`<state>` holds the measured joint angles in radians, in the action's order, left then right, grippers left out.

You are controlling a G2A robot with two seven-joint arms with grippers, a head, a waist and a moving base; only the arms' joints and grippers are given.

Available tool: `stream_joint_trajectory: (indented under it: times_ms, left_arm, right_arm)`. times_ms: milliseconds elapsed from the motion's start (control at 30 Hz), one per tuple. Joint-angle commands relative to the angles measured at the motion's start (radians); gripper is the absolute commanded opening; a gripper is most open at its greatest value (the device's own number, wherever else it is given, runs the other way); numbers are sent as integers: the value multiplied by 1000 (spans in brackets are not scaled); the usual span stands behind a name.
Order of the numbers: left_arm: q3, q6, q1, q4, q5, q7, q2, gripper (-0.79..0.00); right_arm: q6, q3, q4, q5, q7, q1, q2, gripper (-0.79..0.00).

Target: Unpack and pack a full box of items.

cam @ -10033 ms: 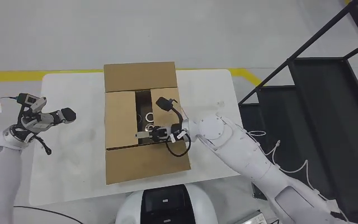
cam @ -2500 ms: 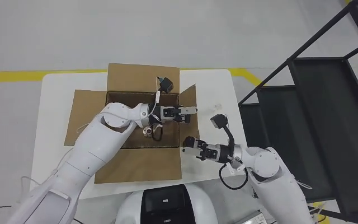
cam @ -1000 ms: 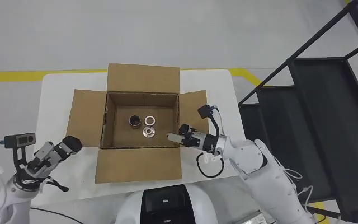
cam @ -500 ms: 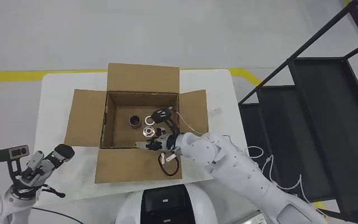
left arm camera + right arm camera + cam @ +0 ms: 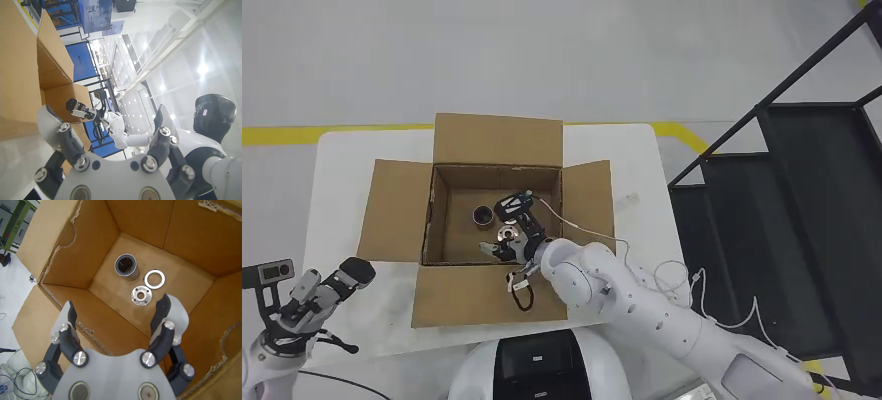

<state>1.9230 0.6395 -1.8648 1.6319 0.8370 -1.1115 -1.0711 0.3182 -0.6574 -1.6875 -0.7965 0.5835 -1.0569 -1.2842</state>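
An open cardboard box (image 5: pixel 582 205) stands on the white table with all flaps folded out. On its floor lie a short metal cylinder (image 5: pixel 125 266) (image 5: pixel 483 215), a flat metal ring (image 5: pixel 154 279) and a round flange with holes (image 5: pixel 141 295). My right gripper (image 5: pixel 117 306) (image 5: pixel 500 248) hangs open above the near part of the box's inside, over the flange, holding nothing. My left gripper (image 5: pixel 103 113) (image 5: pixel 350 275) is open and empty off the table's near left corner, pointing toward the box (image 5: pixel 19 66).
The table (image 5: pixel 342 180) has bare room left of the box. A small white piece (image 5: pixel 628 198) lies on the table right of the box. A black metal staircase (image 5: pixel 782 170) stands close to the table's right side.
My right gripper has moved only a little above the inside of the box. The left arm has barely moved. The parts lie where they were.
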Motion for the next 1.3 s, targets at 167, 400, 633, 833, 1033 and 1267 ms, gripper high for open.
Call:
stream_joint_trajectory:
  times_ms: [167, 400, 633, 833, 1033, 1267]
  left_arm:
    - [0, 0, 0, 0, 0, 0, 0, 0]
    - [0, 0, 0, 0, 0, 0, 0, 0]
    - [0, 0, 0, 0, 0, 0, 0, 0]
    - [0, 0, 0, 0, 0, 0, 0, 0]
    - [0, 0, 0, 0, 0, 0, 0, 0]
    - [0, 0, 0, 0, 0, 0, 0, 0]
  right_arm:
    - [-1, 0, 0, 0, 0, 0, 0, 0]
    - [-1, 0, 0, 0, 0, 0, 0, 0]
    - [-3, 47, 27, -64, 54, 76, -25, 0]
    - [98, 149, 156, -101, 68, 214, -107, 0]
    - [142, 223, 336, -68, 61, 293, -197, 0]
    - [129, 256, 513, -5, -4, 342, -286, 0]
